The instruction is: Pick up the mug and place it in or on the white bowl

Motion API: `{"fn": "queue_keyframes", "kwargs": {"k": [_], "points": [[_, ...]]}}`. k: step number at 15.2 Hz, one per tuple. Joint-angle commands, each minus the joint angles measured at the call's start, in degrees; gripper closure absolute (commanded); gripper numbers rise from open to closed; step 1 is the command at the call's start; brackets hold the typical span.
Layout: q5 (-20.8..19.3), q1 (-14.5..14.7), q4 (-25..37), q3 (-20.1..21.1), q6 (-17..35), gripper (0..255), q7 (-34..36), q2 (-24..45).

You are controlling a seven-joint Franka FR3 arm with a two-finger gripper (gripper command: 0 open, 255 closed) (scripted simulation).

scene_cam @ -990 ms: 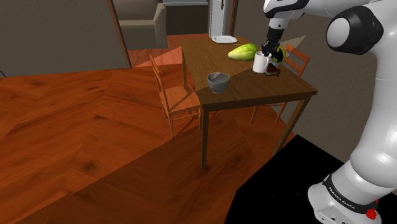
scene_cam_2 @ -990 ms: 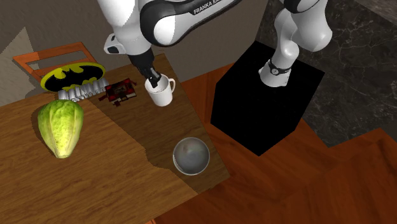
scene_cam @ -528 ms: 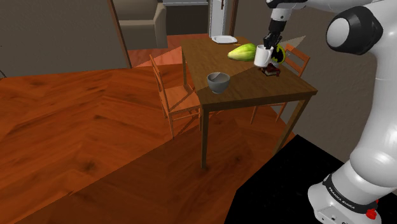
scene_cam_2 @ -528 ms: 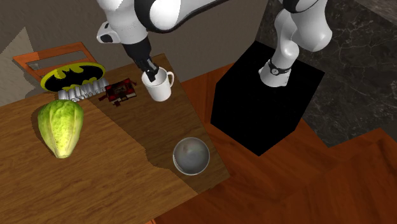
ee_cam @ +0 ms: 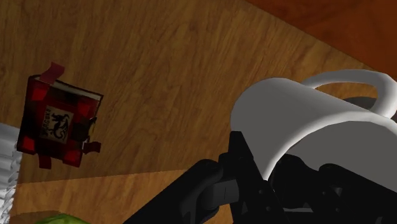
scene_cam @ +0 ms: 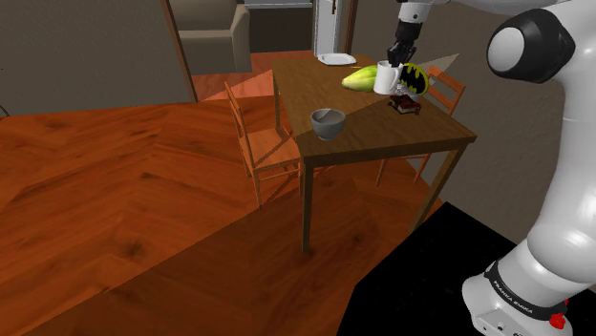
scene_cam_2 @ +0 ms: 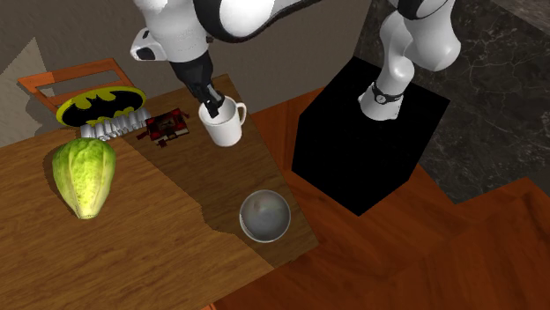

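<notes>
A white mug [scene_cam: 384,78] hangs in the air above the wooden table [scene_cam: 363,134], with my gripper [scene_cam: 395,59] shut on its rim. In the second exterior view the mug [scene_cam_2: 225,124] is lifted, held at the rim by the black gripper [scene_cam_2: 211,107], handle pointing toward the black stand. The wrist view has the mug [ee_cam: 299,121] close up, one finger [ee_cam: 245,172] pressed against its wall, the table far below. The bowl [scene_cam: 328,123] looks grey and sits near the table's front edge; in the second exterior view the bowl [scene_cam_2: 264,216] lies well clear of the mug.
On the table lie a green lettuce [scene_cam_2: 84,176], a small red book [scene_cam_2: 169,125] and a bat-logo brush [scene_cam_2: 101,107]. A white plate [scene_cam: 336,59] sits at the far end. Wooden chairs [scene_cam: 256,134] stand beside the table. The black stand [scene_cam_2: 366,132] is nearby.
The gripper has lifted the mug off the table and carried it up and toward the shoulder view's left, away from the red book.
</notes>
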Motion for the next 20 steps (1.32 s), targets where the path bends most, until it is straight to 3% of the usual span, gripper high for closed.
{"fn": "queue_keyframes", "kwargs": {"k": [1, 9, 16, 20], "points": [[-0.5, 2.1, -1.4, 0.4, 0.4, 255, 2.3, -1.2], [-1.3, 9.0, 0.6, 2.8, -0.5, 255, 11.6, -0.9], [-1.3, 13.9, 8.6, 4.8, -3.6, 255, 19.6, 3.3], [-1.5, 14.5, 3.5, 4.8, 0.3, 255, 19.3, 2.1]]}}
